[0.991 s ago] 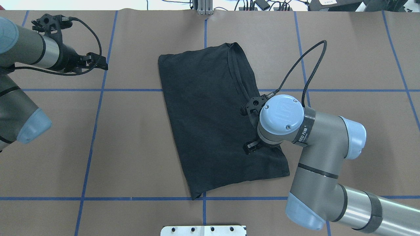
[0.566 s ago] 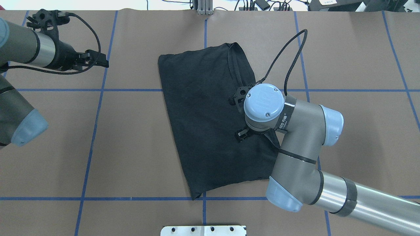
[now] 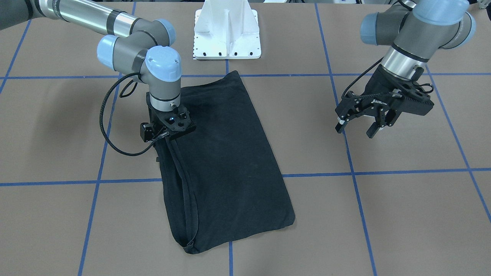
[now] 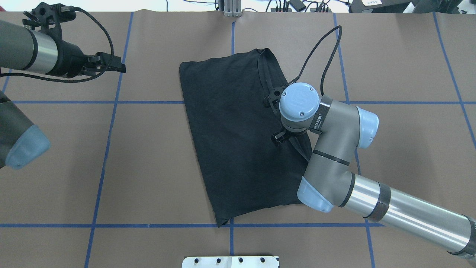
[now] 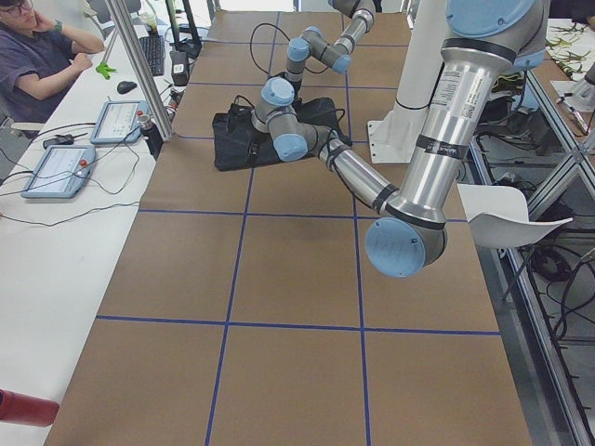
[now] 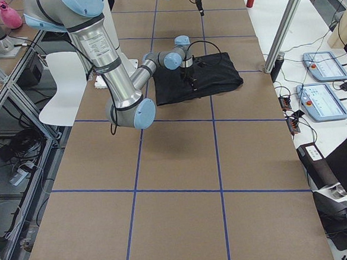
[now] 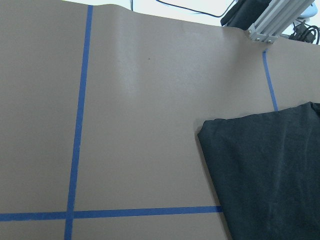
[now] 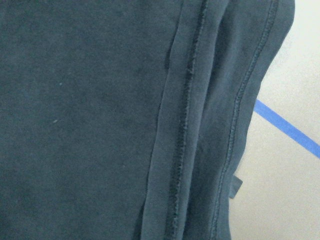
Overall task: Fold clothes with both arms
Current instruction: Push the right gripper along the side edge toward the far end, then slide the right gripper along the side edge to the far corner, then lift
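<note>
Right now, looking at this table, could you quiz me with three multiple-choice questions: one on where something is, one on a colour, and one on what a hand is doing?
1. Where is the right hand?
A) down at the black shirt's seamed edge
B) well clear of the shirt
C) under the shirt

2. What colour are the tape lines on the table?
A) red
B) blue
C) yellow

3. What state is the left hand in?
A) shut on the shirt
B) shut on nothing
C) open, holding nothing

Answers:
1. A, the front view shows it pointing down at the hemmed edge.
2. B, every view shows blue lines on brown.
3. C, its fingers stand apart over bare table, away from the shirt.
</note>
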Controlling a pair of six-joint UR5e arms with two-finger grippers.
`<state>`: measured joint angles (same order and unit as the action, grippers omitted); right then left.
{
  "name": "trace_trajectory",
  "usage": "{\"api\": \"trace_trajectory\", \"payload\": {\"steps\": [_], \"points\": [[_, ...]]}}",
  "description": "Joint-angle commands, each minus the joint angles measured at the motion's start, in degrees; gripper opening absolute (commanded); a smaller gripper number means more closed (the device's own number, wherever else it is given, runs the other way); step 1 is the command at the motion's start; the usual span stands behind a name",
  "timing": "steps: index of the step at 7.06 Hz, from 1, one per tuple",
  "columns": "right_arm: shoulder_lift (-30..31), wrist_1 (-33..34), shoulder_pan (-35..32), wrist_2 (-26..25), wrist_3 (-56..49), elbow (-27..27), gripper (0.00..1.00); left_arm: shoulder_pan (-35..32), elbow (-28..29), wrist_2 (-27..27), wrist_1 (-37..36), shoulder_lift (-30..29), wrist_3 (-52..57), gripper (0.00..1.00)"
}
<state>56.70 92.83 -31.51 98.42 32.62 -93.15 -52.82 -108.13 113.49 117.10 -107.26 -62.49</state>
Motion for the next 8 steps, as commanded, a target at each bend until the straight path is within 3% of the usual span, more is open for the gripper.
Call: {"api": "trace_trajectory", "payload": {"steps": [1, 3, 8], "points": [[-0.01, -0.02, -0.13, 0.19, -0.28, 1.04, 1.0, 0.0, -0.59, 0.07, -0.12, -0.4, -0.09, 1.0], [0.07, 0.42, -0.3, 2.9, -0.37, 0.35, 1.0, 0.08, -0.85, 0.07, -0.21, -0.41, -0.35, 1.0], [1.65, 3.85, -0.13, 3.18, -0.45, -0.71, 1.0, 0.08, -1.21, 0.33, -0.29, -0.58, -0.35, 1.0]]}}
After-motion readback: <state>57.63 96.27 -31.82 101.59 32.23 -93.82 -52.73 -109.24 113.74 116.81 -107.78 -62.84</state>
